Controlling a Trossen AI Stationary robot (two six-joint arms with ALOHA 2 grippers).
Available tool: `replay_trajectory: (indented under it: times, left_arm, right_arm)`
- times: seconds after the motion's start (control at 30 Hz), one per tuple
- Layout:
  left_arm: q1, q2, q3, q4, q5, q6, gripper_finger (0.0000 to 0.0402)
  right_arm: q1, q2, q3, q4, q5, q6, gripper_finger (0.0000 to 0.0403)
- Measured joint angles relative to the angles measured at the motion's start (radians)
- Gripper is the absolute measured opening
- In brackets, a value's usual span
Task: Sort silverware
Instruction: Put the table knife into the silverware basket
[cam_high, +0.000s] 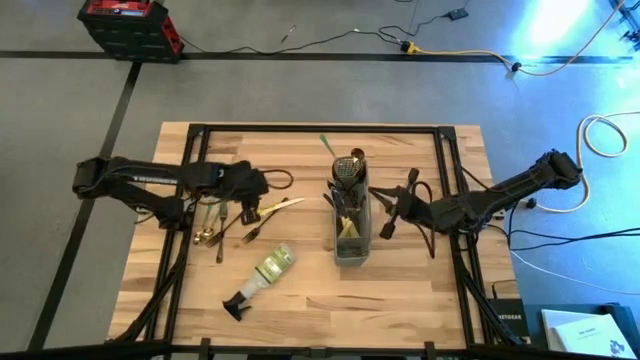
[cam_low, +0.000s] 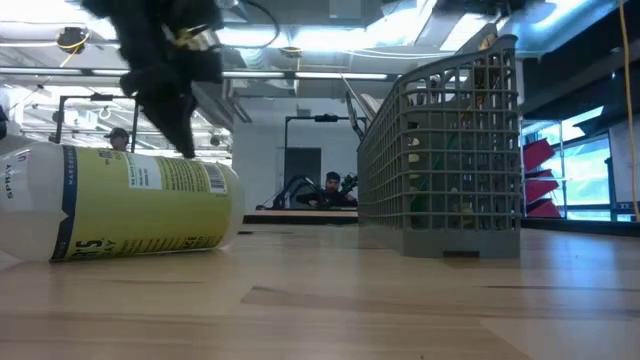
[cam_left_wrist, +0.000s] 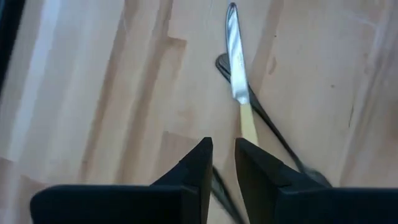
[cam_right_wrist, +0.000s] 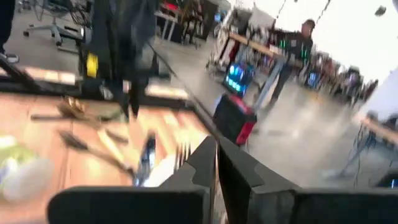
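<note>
Wooden counter (cam_high: 400, 290): pale butcher-block planks on a black frame, carrying everything named below.
Left end effector (cam_high: 252, 205): low over the loose cutlery on the counter's left half; in the left wrist view its two dark fingers (cam_left_wrist: 193, 165) stand a narrow gap apart and hold nothing, just short of the knife's handle.
Cream-handled knife (cam_left_wrist: 238, 74): flat on the wood ahead of the left end effector, shiny blade pointing away, lying across a dark bronze utensil (cam_left_wrist: 273, 134) that runs slantwise under it.
Loose silverware (cam_high: 222, 222): a small scatter of gold and dark pieces, some green-handled, beside the left end effector; individual types are hard to tell from above.
Grey mesh caddy (cam_high: 350, 215): upright near the counter's middle, already holding several pieces; one green-handled piece (cam_high: 327, 145) sticks out past its far end.
Right end effector (cam_high: 388, 222): just beside the caddy's right wall, fingers pressed together, apparently empty.
Clear spray bottle with yellow-green label and black nozzle (cam_high: 262, 275): on its side, nearer the front edge, between the loose cutlery and the caddy.
Room behind: a seated person (cam_low: 330, 188) at a far desk in the low view.
</note>
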Motion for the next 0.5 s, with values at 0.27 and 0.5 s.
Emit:
replay_trajectory:
  times: [0.27,0.5]
  left_arm:
    - [-0.076,-0.038,-0.213,0.178,-0.003,-0.083,0.0054]
    - [-0.123,-0.044,-0.225,0.209,-0.032,-0.105,0.0054]
  right_arm:
    - [-0.106,0.297,0.408,-0.248,-0.222,-0.097,0.0000]
    - [-0.291,0.626,0.726,-0.494,-0.542,-0.085,0.0045]
